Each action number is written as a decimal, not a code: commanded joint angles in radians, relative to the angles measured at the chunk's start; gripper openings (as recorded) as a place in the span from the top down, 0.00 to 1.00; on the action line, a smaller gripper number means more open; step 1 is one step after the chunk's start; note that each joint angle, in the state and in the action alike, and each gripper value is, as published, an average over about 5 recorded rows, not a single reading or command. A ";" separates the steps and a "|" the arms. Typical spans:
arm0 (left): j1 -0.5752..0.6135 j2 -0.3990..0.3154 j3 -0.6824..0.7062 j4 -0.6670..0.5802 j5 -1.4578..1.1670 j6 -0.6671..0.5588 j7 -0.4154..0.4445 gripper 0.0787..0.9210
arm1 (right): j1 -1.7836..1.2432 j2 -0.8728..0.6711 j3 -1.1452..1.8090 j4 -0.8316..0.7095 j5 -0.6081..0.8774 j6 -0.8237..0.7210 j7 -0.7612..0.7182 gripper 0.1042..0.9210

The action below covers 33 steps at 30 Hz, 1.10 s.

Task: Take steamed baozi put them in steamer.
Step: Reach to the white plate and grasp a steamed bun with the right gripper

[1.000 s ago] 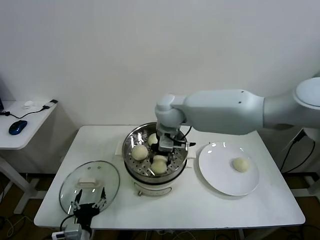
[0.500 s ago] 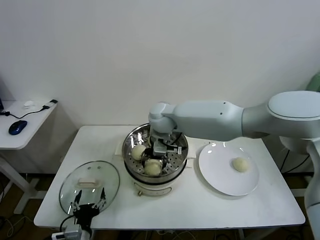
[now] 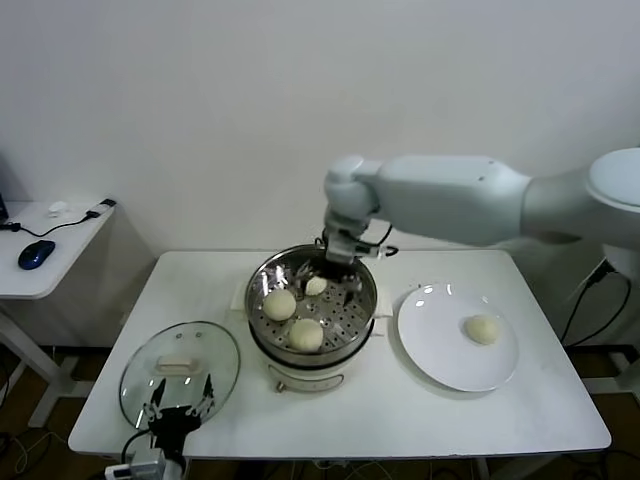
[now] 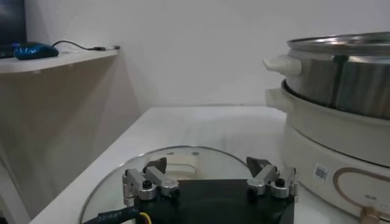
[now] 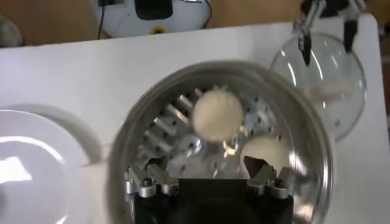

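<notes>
Three pale cream-yellow dome-shaped baozi sit inside the round shiny steel steamer; its far rim is partly hidden by the right gripper, spread wide, empty. Left gripper, also wide open, hangs beside the steamer.

Three baozi in steamer

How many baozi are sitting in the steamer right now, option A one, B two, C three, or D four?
C: the head view shows three baozi on the perforated tray of the steamer, at and, while a fourth bun lies on the white plate.
</notes>
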 commanded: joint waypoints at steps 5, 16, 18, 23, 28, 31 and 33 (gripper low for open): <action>0.000 0.005 -0.005 -0.002 -0.005 0.001 0.000 0.12 | 0.228 -0.525 -0.383 0.009 0.192 -0.433 -0.048 0.12; -0.014 0.001 -0.006 0.009 -0.011 0.001 0.004 0.12 | -0.372 -0.624 0.021 -0.109 -0.027 -0.597 0.077 0.12; -0.012 0.000 -0.005 0.009 -0.010 0.000 0.005 0.12 | -0.449 -0.593 0.096 -0.166 -0.058 -0.600 0.093 0.12; -0.001 -0.001 -0.009 0.008 -0.006 -0.001 0.006 0.12 | -0.594 -0.517 0.258 -0.302 -0.125 -0.591 0.109 0.12; 0.001 -0.002 -0.012 0.013 -0.003 -0.004 0.005 0.12 | -0.644 -0.439 0.329 -0.396 -0.144 -0.568 0.118 0.12; 0.002 -0.004 -0.011 0.016 0.000 -0.004 0.005 0.12 | -0.659 -0.413 0.339 -0.420 -0.146 -0.564 0.122 0.12; 0.003 -0.004 -0.010 0.018 0.001 -0.005 0.005 0.12 | -0.672 -0.398 0.355 -0.434 -0.148 -0.563 0.127 0.12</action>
